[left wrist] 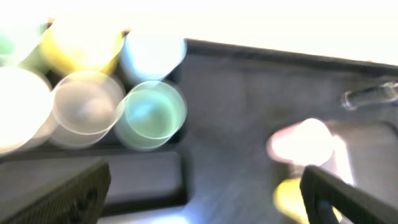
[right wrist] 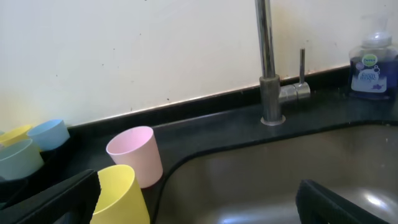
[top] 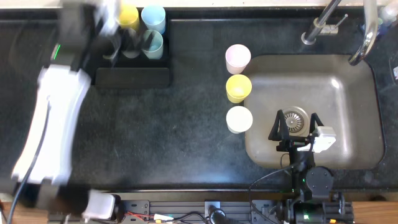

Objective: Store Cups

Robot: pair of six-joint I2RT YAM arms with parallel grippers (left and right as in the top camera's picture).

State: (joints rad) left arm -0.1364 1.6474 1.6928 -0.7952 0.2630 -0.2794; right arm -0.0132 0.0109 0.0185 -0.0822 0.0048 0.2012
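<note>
A black tray (top: 132,78) at the back left holds upright cups: yellow (top: 129,15), blue (top: 153,17), green (top: 152,43) and a clear one (top: 130,48). My left gripper (top: 107,25) hovers over the tray and is open with nothing between its fingers (left wrist: 62,193). Below it lie a white cup (left wrist: 18,109), the clear cup (left wrist: 87,106) and the green cup (left wrist: 152,112). Beside the sink's left rim stand a pink cup (top: 237,57), a yellow cup (top: 239,88) and a white cup (top: 239,119). My right gripper (top: 295,132) sits open and low in the sink, facing the pink cup (right wrist: 134,152) and yellow cup (right wrist: 121,193).
The steel sink (top: 348,81) fills the right side, with its drain (top: 295,118) near my right gripper. A faucet (top: 323,22) and a blue soap bottle (right wrist: 373,68) stand behind it. Dark countertop (top: 186,137) lies bare between tray and sink.
</note>
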